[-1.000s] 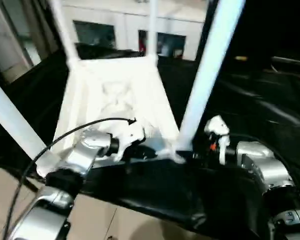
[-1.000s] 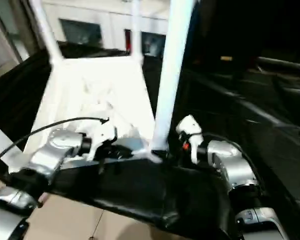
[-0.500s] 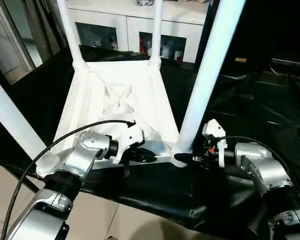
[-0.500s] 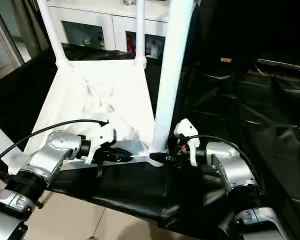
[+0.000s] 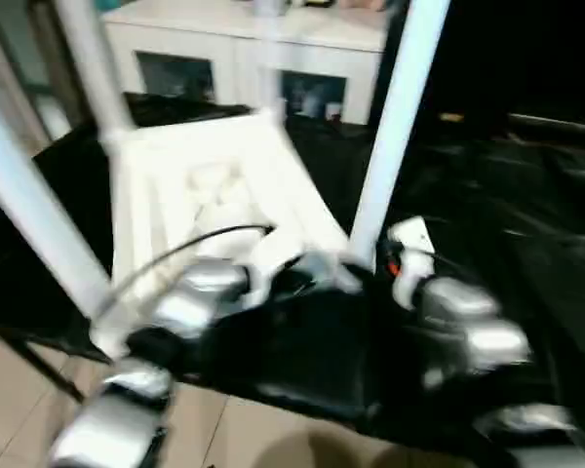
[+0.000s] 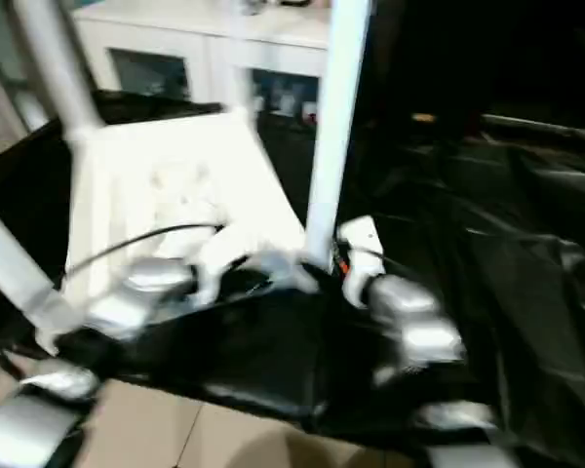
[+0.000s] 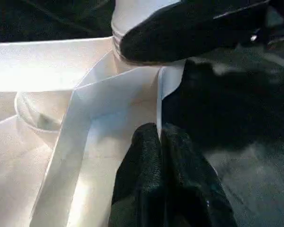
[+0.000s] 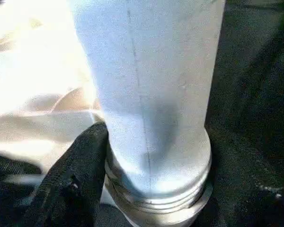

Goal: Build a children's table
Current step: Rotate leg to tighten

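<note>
- Right wrist view, nearest: the right gripper [image 8: 132,189] has one black finger [image 8: 71,184] pressed against the base of a white leg [image 8: 151,94]. Whether the opposite finger also grips cannot be told.
- That leg stands upright in the near right corner socket [image 8: 156,208]; its long axis runs straight up from the gripper.
- Left wrist view: the left gripper [image 7: 160,137], fingers pressed together, rests on the tabletop [image 7: 47,61] rim, just left of that socket.
- The right arm is nearer the leg.
- Farther off, the upturned tabletop lies on black sheeting [image 5: 526,224], ribbed underside up, its other legs pointing upward.
</note>
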Tool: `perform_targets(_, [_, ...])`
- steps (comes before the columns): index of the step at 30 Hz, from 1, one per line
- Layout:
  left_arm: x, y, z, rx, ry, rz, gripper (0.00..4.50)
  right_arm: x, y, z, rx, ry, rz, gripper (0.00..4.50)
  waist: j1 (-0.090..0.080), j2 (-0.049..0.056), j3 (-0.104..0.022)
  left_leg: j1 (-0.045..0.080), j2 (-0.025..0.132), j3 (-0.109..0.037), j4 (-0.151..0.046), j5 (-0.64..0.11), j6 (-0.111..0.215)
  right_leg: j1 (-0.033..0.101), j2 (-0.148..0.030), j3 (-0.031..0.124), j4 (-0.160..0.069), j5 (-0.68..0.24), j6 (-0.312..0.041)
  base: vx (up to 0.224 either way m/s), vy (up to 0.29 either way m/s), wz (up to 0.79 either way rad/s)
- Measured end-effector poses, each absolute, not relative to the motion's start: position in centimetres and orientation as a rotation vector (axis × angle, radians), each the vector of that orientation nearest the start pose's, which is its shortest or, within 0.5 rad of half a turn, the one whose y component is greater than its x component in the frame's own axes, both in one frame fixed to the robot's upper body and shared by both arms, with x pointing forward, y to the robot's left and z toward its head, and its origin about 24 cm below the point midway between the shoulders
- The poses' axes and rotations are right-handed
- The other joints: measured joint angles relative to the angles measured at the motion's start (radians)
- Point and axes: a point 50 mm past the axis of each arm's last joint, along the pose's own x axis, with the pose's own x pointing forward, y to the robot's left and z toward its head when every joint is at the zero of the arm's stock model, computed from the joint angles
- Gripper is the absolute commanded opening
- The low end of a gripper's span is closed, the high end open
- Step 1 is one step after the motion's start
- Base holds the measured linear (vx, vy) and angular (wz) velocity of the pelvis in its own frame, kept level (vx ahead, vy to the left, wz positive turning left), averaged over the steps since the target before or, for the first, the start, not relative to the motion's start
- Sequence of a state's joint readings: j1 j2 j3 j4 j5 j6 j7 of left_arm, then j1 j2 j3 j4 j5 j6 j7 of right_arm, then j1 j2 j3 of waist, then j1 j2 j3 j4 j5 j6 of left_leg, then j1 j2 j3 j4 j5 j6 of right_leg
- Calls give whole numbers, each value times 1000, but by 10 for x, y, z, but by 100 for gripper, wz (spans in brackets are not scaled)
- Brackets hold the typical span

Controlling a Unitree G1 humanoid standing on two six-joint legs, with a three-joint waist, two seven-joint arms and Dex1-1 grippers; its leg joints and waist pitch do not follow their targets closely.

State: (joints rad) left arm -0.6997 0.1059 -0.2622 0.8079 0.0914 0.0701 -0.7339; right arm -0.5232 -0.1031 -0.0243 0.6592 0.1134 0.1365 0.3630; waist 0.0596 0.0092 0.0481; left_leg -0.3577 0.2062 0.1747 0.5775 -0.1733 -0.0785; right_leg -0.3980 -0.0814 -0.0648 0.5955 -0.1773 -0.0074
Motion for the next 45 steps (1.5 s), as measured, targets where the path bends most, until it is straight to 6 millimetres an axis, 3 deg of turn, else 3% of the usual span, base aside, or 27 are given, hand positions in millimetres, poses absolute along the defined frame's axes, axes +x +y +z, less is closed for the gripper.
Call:
perform_targets(4, [341, 63, 40, 374, 326, -997, 0, 340, -126, 28, 32, 261, 370, 272, 0, 2, -1, 0, 0, 0, -1, 0, 0, 0, 0, 0, -1, 0, 0, 0, 0, 0])
perform_targets(6, [341, 63, 40, 377, 323, -999, 0, 340, -126, 27, 33, 253, 370, 328, 0, 3, -2, 0, 0, 0, -1, 0, 0, 0, 0, 0, -1, 0, 0, 0, 0, 0])
perform_targets(12, [341, 69, 42, 391, 317, -1033, 0, 339, -129, 29, 23, 246, 460, 389, -3, 3, -1, -1, 0, 0, -3, 0, 0, -1, 0, 0, 0, 1, 0, 0, 0, 0])
perform_targets(18, [336, 87, 44, 402, 294, -1133, 0, 333, -148, 36, -57, 253, 739, 390, -4, 4, -1, -6, 1, 0, -5, 0, 0, -3, 1, -2, 0, 4, -6, 0, 0, 0])
perform_targets(22, [328, 103, 45, 383, 303, -1241, 0, 326, -162, 48, -132, 268, 946, 390, 7, 7, -2, -9, 2, -1, -4, 2, 3, -6, 1, -2, 0, 3, -5, 0, 0, 0])
perform_targets(28, [321, 108, 46, 376, 311, -1336, 0, 320, -162, 52, -105, 277, 1090, 390, 30, 7, -2, -8, 1, 1, -1, 2, 3, -7, 0, -2, 0, 2, -5, 0, 0, 0])
perform_targets(39, [319, 109, 46, 371, 316, -1355, 0, 320, -165, 55, -131, 296, 1130, 318, 31, 7, -2, -9, 1, 4, -1, 0, 1, -7, -3, -2, 0, 2, -5, 0, 0, 0])
perform_targets(41, [319, 109, 46, 371, 316, -1355, 0, 320, -165, 55, -137, 297, 1131, 280, 31, 6, -2, -9, 1, 4, -1, 0, 1, -7, -3, -2, 0, 2, -5, 0, 0, 0])
perform_targets(44, [319, 109, 46, 371, 317, -1356, 0, 321, -165, 55, -144, 296, 1130, 277, 31, 6, -2, -9, 1, 5, -1, 0, 1, -7, -3, -2, 0, 2, -5, 0, 0, 0])
perform_targets(45, [319, 109, 46, 371, 317, -1355, 0, 321, -165, 55, -147, 295, 1130, 257, 31, 6, -2, -9, 1, 5, -1, 0, 1, -7, -3, -2, 0, 2, -5, 0, 0, 0])
